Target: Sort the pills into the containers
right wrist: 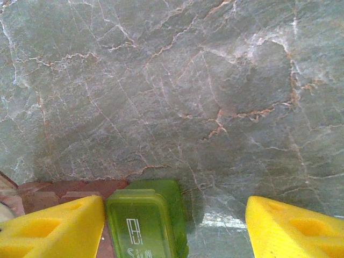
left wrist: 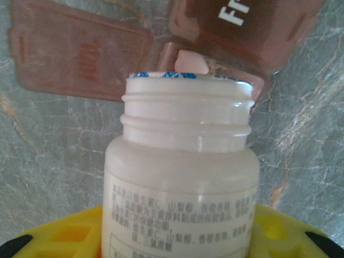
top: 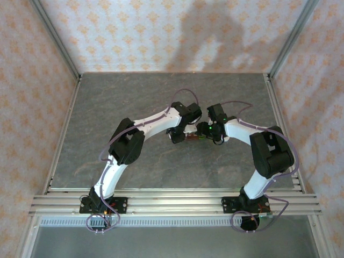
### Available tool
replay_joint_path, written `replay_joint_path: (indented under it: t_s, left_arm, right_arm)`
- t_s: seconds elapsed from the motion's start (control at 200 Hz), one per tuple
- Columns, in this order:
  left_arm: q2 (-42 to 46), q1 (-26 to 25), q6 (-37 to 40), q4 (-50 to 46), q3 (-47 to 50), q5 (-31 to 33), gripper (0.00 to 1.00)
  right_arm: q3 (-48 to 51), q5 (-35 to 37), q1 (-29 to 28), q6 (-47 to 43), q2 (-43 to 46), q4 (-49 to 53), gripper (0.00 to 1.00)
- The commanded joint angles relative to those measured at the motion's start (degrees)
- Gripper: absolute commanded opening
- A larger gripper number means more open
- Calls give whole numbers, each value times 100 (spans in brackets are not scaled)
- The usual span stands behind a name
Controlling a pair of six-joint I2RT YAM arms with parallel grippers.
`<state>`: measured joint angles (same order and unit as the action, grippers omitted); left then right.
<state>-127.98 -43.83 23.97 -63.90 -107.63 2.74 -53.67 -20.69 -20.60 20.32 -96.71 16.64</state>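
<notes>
The table [top: 107, 102] is bare along its far edge, both far corners and its left side. Its middle is blocked: the left arm [top: 156, 122] and right arm [top: 242, 131] meet over the containers [top: 194, 137], with the white bottle [left wrist: 183, 177] tipped right at them.

Mid-bench [top: 107, 107], the containers [top: 194, 137] lie between the grippers, with the left gripper [top: 177, 136] on their left and the right gripper [top: 214, 135] on their right. The bottle [left wrist: 180, 177] sits between the left fingers [left wrist: 279, 231], its mouth just before an open compartment [left wrist: 188, 60]. A lid [left wrist: 80, 56] lies flat to that compartment's left. The end compartment [right wrist: 145, 223] lies between the right fingers [right wrist: 54, 228], just beside one and apart from the other.
</notes>
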Motion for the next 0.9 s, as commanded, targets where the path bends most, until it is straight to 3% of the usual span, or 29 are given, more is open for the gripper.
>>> replay_joint_path:
  t_s: [0.0,0.896]
  left_arm:
    - [-151,-75,102,-215,-187,265,0]
    - [63,-81,144,-151,-113,508,0]
  right_arm:
    - [-82,26,-54,18,-138,85,70]
    - [-73,19,-54,18,-166,70,70]
